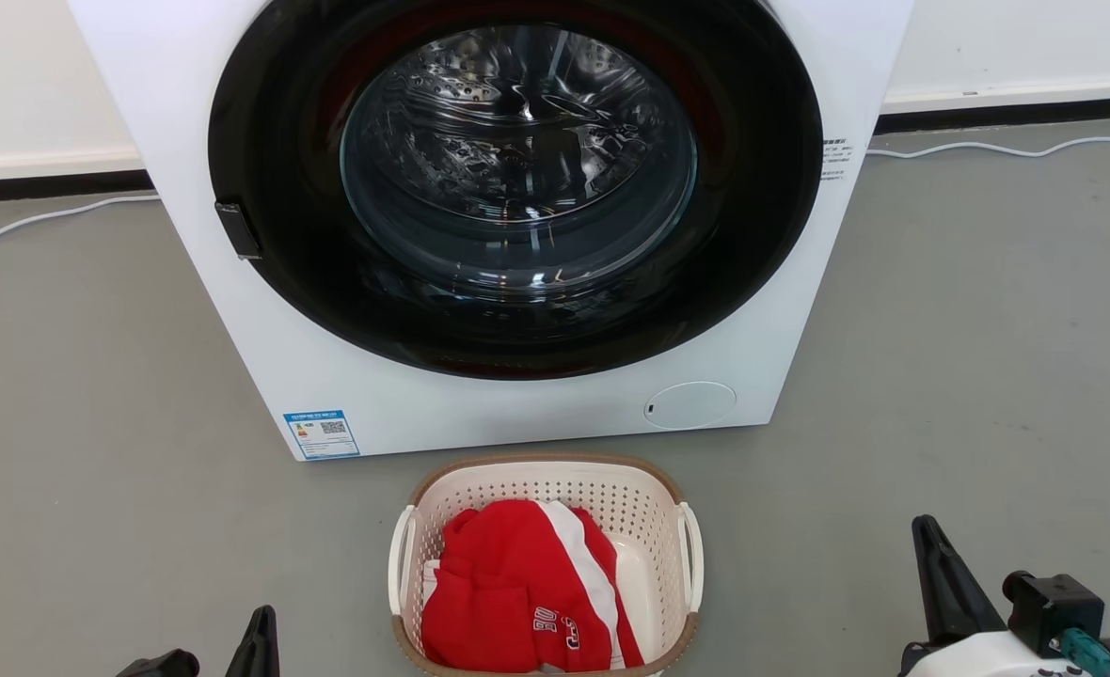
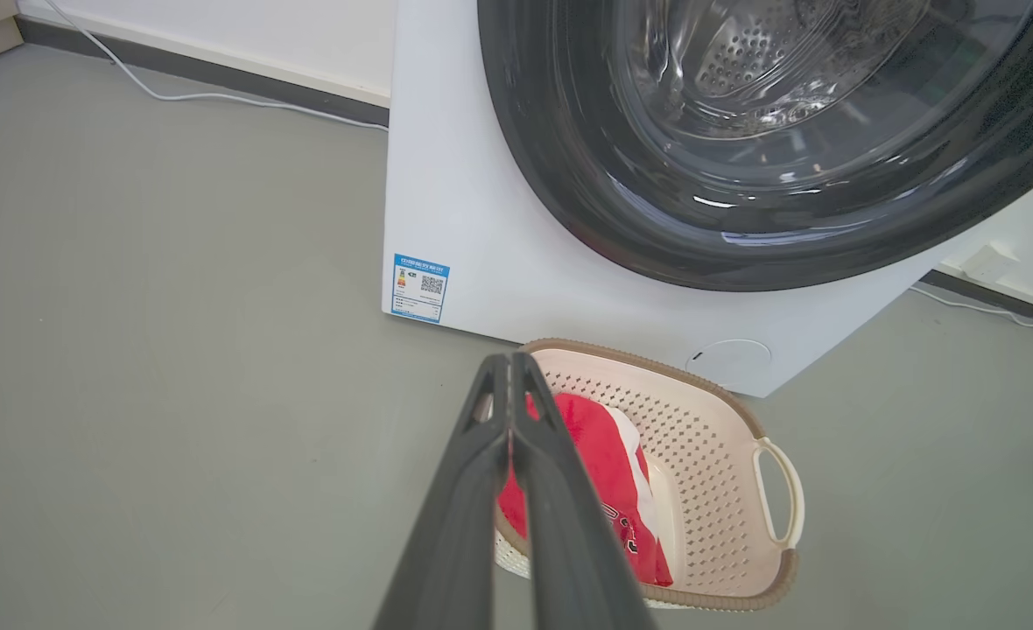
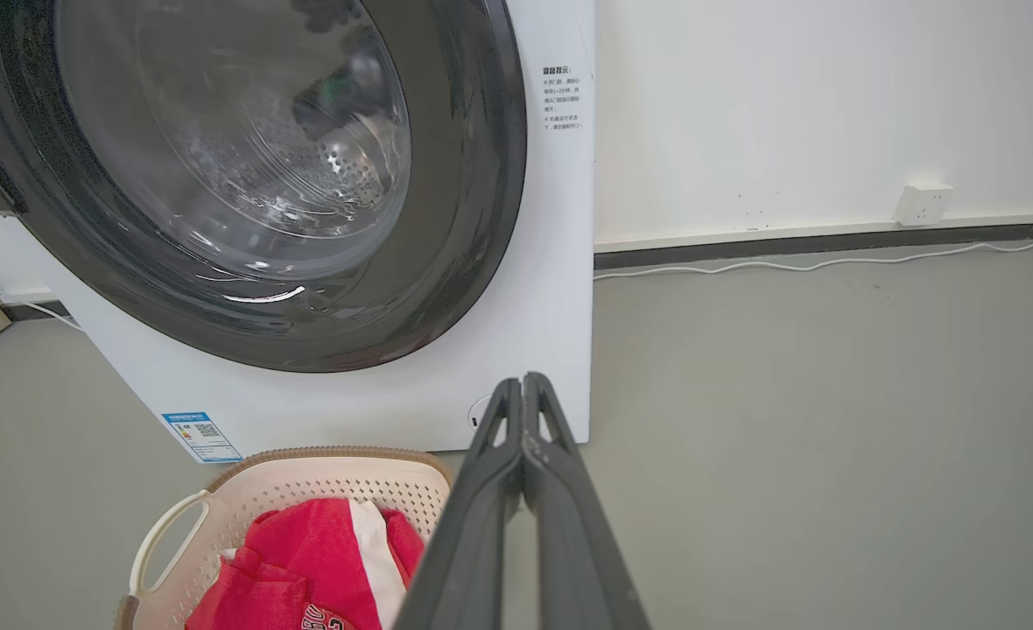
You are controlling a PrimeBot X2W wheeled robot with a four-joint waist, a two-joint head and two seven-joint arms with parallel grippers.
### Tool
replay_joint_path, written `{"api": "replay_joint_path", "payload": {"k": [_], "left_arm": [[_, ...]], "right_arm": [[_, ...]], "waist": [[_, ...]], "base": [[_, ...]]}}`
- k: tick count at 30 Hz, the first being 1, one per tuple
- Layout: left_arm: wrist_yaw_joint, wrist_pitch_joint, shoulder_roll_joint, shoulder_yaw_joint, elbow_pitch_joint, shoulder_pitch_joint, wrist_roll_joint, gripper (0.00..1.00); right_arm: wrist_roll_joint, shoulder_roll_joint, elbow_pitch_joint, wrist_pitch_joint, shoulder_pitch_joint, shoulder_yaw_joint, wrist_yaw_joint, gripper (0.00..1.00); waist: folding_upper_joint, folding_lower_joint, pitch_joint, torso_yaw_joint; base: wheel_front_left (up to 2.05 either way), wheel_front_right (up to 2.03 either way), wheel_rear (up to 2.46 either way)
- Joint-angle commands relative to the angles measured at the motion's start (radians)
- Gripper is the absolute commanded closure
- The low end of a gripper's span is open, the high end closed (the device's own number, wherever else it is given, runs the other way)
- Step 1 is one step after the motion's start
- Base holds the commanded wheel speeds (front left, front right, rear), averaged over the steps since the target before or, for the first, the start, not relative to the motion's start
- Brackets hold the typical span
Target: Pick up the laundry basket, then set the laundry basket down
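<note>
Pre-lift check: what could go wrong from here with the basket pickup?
1. The left claw and right claw are shut and off the laundry basket; catching only one loop handle would likely tip it.
2. The red garment is heaped toward the robot's left; lift may tilt.
3. Basket sits close to the washing machine; a forward swing could bump it.

Counted one washer (image 1: 517, 414). One laundry basket (image 1: 546, 461) stood just before washer, with two loop handles (image 1: 401, 559). One red-and-white garment heap (image 1: 508, 583) lay inside; separate pieces uncountable. One blue label (image 1: 322, 433) sat on washer front. Two white cables (image 1: 47, 217) ran beside washer. Two grippers showed: left gripper (image 2: 509, 359), right gripper (image 3: 523, 381).
</note>
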Motion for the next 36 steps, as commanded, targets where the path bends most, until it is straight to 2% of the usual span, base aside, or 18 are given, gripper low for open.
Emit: {"api": "replay_joint_path", "payload": {"k": [1, 7, 36], "left_arm": [[-0.002, 0.006, 0.007, 0.006, -0.027, -0.026, -0.033, 1.0], [-0.005, 0.022, 0.007, 0.006, -0.037, -0.031, -0.097, 1.0], [-0.015, 0.105, 0.004, 0.012, -0.078, -0.063, -0.403, 1.0]], "right_arm": [[0.037, -0.008, -0.021, 0.012, -0.026, -0.006, 0.0, 1.0], [0.113, -0.007, -0.029, 0.027, -0.028, -0.003, 0.001, 1.0], [0.479, 0.002, -0.056, 0.108, -0.047, -0.006, 0.002, 1.0]], "waist": [[-0.0001, 0.0021, -0.001, 0.001], [-0.0001, 0.0, -0.001, 0.003], [-0.0001, -0.0001, -0.005, 0.012]], "base": [[0.0, 0.0, 0.0], [0.0, 0.0, 0.0], [0.0, 0.0, 0.0]]}}
